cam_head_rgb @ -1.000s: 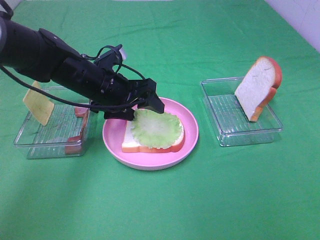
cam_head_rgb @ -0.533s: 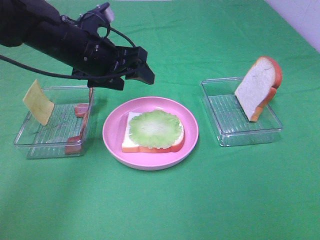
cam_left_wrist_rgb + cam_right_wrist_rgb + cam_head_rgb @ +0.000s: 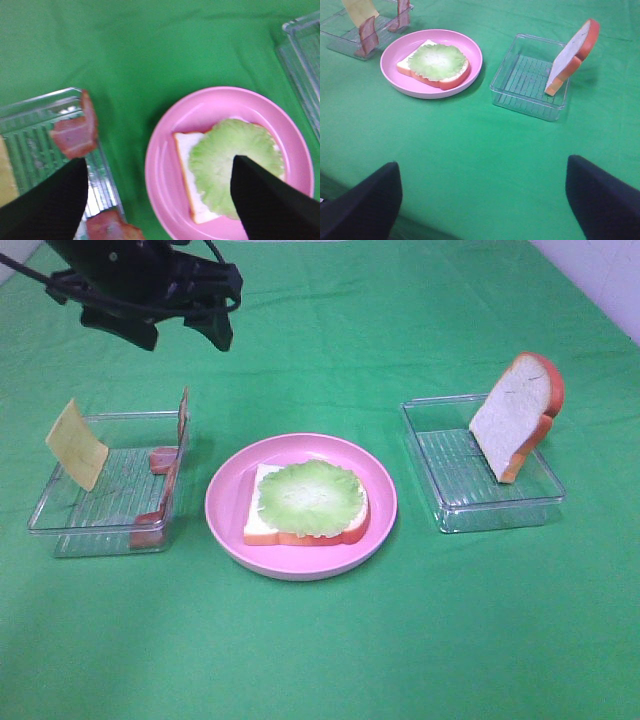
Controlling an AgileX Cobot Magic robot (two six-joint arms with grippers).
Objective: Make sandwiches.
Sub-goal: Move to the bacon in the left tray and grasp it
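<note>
Lettuce lies on the bread. The left gripper hangs empty, jaws spread, and bacon from the tray comes next.

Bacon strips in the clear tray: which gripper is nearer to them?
Left. The left gripper hangs open above and beyond the bacon strips; the right gripper is far off, past the pink plate.

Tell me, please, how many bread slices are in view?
2. One bread slice lies on the pink plate under the lettuce; the other slice stands tilted in the right tray.
</note>
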